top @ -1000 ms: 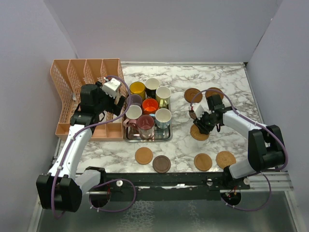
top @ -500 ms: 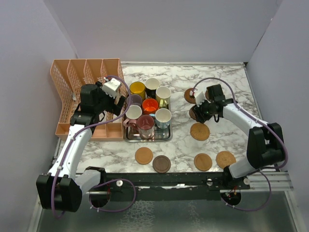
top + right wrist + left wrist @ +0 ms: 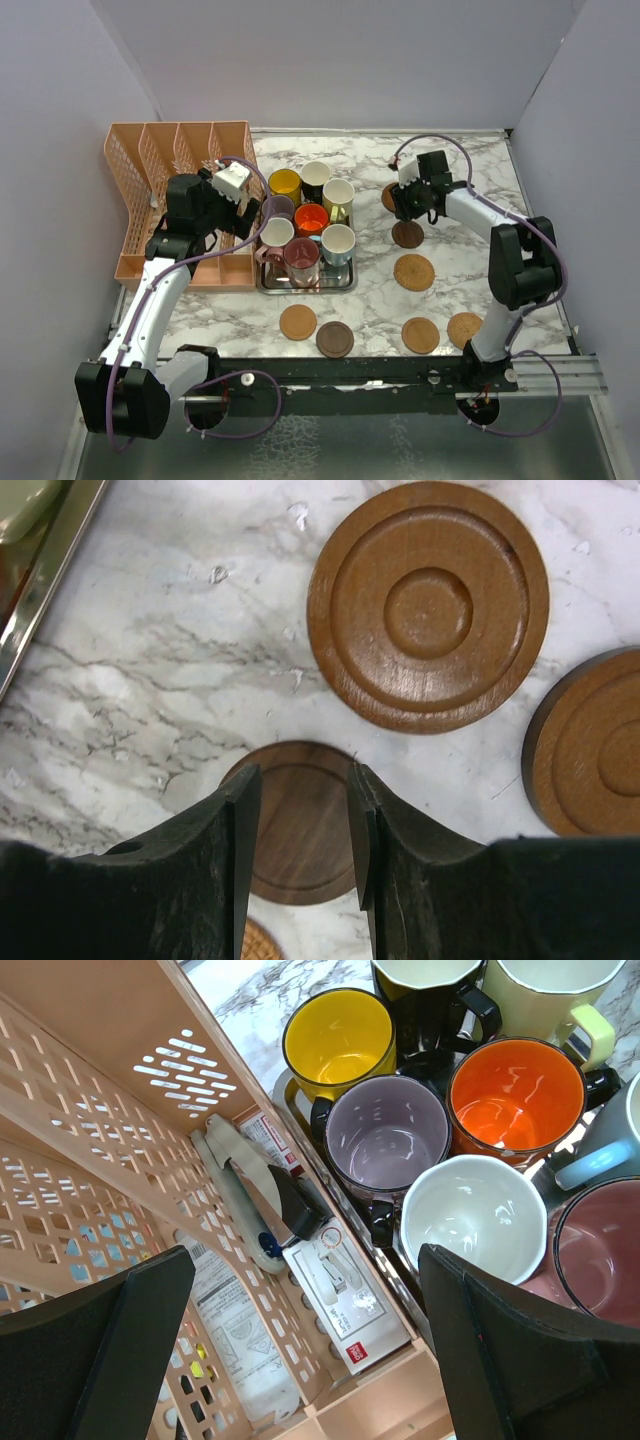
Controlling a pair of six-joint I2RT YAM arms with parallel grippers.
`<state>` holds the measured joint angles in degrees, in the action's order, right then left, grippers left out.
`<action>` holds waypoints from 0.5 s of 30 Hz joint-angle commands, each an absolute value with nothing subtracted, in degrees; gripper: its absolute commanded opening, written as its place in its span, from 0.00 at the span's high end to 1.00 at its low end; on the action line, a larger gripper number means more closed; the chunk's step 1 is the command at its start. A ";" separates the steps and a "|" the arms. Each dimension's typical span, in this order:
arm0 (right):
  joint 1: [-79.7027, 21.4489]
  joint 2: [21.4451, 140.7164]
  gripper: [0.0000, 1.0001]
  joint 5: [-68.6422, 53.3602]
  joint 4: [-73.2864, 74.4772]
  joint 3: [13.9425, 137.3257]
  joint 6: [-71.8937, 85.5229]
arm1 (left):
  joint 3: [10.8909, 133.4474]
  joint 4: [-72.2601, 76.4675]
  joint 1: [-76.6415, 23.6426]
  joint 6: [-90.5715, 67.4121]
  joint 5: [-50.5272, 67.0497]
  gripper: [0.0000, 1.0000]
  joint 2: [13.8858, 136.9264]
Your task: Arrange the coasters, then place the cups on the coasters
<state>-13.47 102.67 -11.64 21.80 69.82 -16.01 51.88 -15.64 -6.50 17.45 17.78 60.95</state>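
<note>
The right gripper point(image 3: 303, 785) is hovering over the far right part of the table point(image 3: 480, 165). Its jaws are standing partly apart and pinching nothing. Through the gap, the right wrist view is showing a dark coaster point(image 3: 300, 850) lying flat on the marble. At 1 o'clock from it a tan grooved coaster point(image 3: 428, 605) is resting, clear of it. At 3 o'clock a third coaster point(image 3: 590, 745) is showing at the picture's edge.

From above, the dark coaster is sitting at 6 o'clock from the right gripper. A speckled tan coaster point(image 3: 413, 271) is lying just beyond it, again at 6 o'clock. Four more are lining the near edge in a loose row: a tan disc point(image 3: 297, 322), a dark brown disc point(image 3: 334, 340) just beside it, and two tan discs point(image 3: 420, 335) well apart at 3 o'clock.

The left gripper point(image 3: 305, 1255) is hanging with its jaws spread wide and empty, above the seam between a peach rack point(image 3: 90, 1110) and the steel tray point(image 3: 305, 288). All eight cups are crowding the tray and none is on a coaster. The purple cup point(image 3: 385, 1140) is standing in the middle of the left wrist view. The yellow cup point(image 3: 340, 1045) is at its 11 o'clock and the black cup point(image 3: 425, 980) at 12. The orange cup point(image 3: 515, 1095) is at 2, with the cream cup point(image 3: 550, 985) beyond it. The white-lined cup point(image 3: 475, 1215) is at 5. The maroon cup point(image 3: 600, 1250) and the light blue cup point(image 3: 620, 1130) are sitting at the right edge.
</note>
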 commanded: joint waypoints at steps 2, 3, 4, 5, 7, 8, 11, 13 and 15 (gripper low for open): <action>-13.18 108.30 0.61 -8.47 17.68 75.41 -13.35 | 51.89 -15.78 -6.76 17.42 19.48 0.01 59.96; -13.18 109.55 0.61 -8.21 17.67 76.55 -13.03 | 51.86 -15.79 -6.77 17.53 19.43 0.01 59.87; -13.18 110.79 0.61 -7.96 17.73 77.62 -12.75 | 51.86 -15.78 -6.77 17.52 19.31 0.01 59.89; -13.11 112.15 0.62 -7.64 17.94 78.85 -12.60 | 51.80 -15.78 -6.76 17.56 19.33 0.01 59.81; -12.87 114.80 0.63 -7.18 18.52 81.28 -12.05 | 51.81 -15.76 -6.74 17.53 19.18 0.01 59.86; -12.51 115.92 0.63 -7.24 18.76 82.27 -11.66 | 51.85 -15.74 -6.72 17.57 19.21 0.01 59.87; -11.05 118.32 0.64 -8.91 19.11 84.78 -10.64 | 52.13 -15.74 -6.72 17.48 19.26 0.01 60.02; -10.42 119.72 0.64 -10.41 19.81 86.20 -10.55 | 52.12 -15.81 -6.74 17.55 19.16 0.01 60.12; -9.98 120.77 0.64 -12.25 20.44 86.98 -10.71 | 51.99 -15.81 -6.76 17.60 19.08 0.01 60.12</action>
